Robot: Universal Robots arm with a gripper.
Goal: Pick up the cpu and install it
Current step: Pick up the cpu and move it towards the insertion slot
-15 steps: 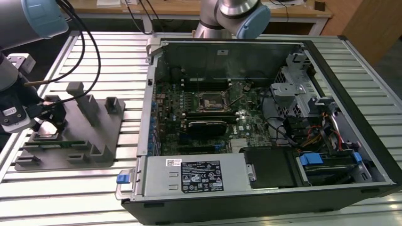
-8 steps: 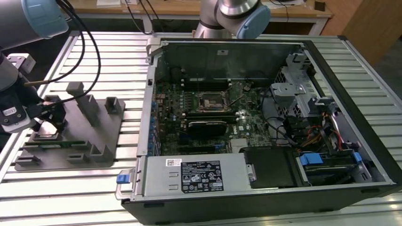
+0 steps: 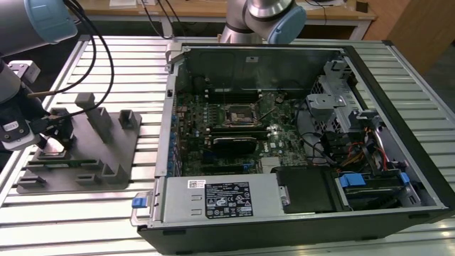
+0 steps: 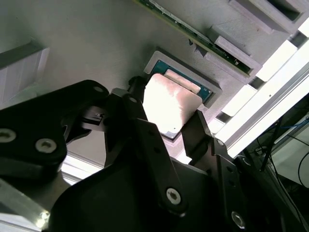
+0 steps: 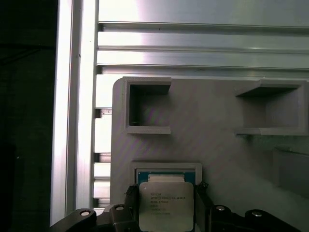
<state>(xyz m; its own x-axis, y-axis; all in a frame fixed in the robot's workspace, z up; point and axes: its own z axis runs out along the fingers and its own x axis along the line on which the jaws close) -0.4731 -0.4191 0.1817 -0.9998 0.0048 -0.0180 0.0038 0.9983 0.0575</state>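
Presently found gripper (image 4: pixel 170 113) narrowed onto the cpu (image 5: pixel 166 205), 1 finger (image 5: pixel 131 208) pressed against each of 2 opposite edges. Saw the chip still seated in its recess (image 5: pixel 166 174) in the grey tray (image 5: pixel 217 145), silver top toward both wrist views. Located tray on slatted aluminium table (image 3: pixel 71 213) at the exterior view's left, beside open computer case (image 3: pixel 284 234); noted motherboard socket (image 3: pixel 238 113) near the case's middle.
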